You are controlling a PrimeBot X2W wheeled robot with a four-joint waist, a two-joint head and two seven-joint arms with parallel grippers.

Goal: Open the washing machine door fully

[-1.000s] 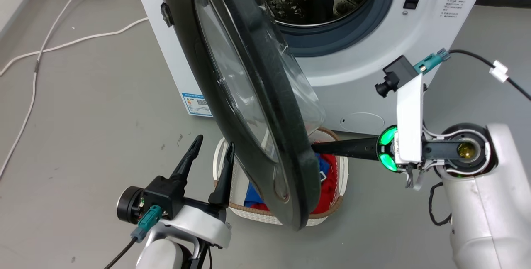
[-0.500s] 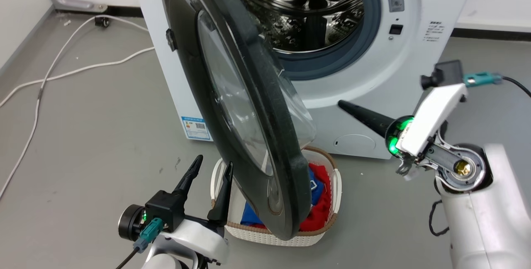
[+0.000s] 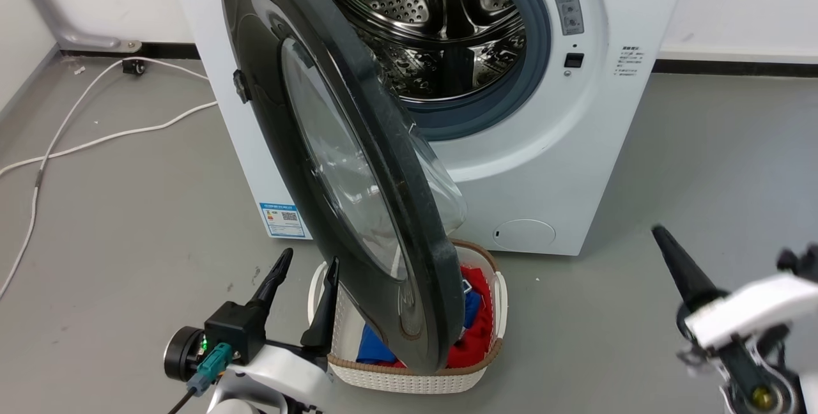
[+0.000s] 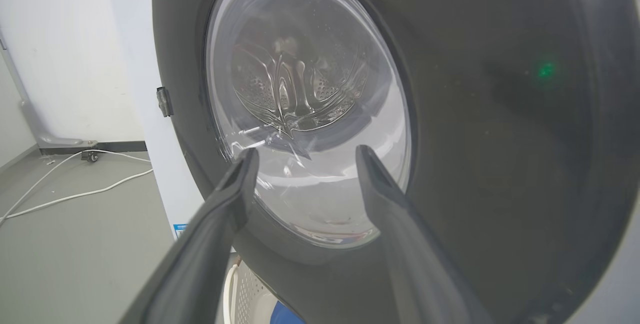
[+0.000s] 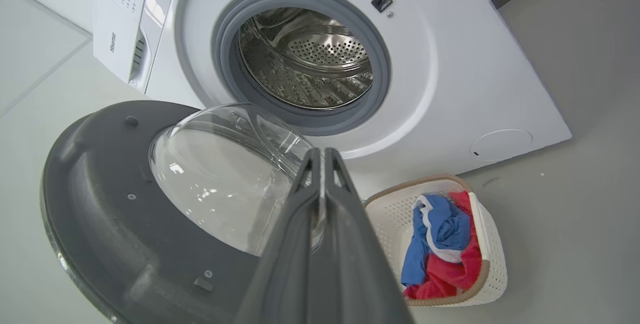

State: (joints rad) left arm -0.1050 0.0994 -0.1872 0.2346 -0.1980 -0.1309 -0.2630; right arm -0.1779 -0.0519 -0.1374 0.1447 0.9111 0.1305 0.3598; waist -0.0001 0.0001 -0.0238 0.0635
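The white washing machine [image 3: 562, 145] stands ahead with its steel drum [image 3: 434, 30] exposed. The washing machine door [image 3: 339, 171], a black ring around a clear glass bowl, hangs swung out toward me, hinged on the left. My left gripper [image 3: 305, 268] is open at the lower left, just left of the door's lower edge and apart from it; its fingers [image 4: 235, 184] frame the door's outer glass [image 4: 305, 104]. My right gripper [image 3: 658, 235] is shut on nothing at the lower right, well away from the door. Its wrist view shows the door's inner side [image 5: 150, 204] and the machine [image 5: 450, 79].
A white laundry basket [image 3: 415, 375] with red and blue clothes sits on the grey floor under the door's lower edge, seen too as the basket [image 5: 480, 259]. White cables [image 3: 96, 139] trail over the floor at the left. A wall runs behind the machine.
My right gripper has drawn back from the door's inner edge, down to the lower right. The head camera has tilted up and back, showing more of the drum. The left gripper holds its place.
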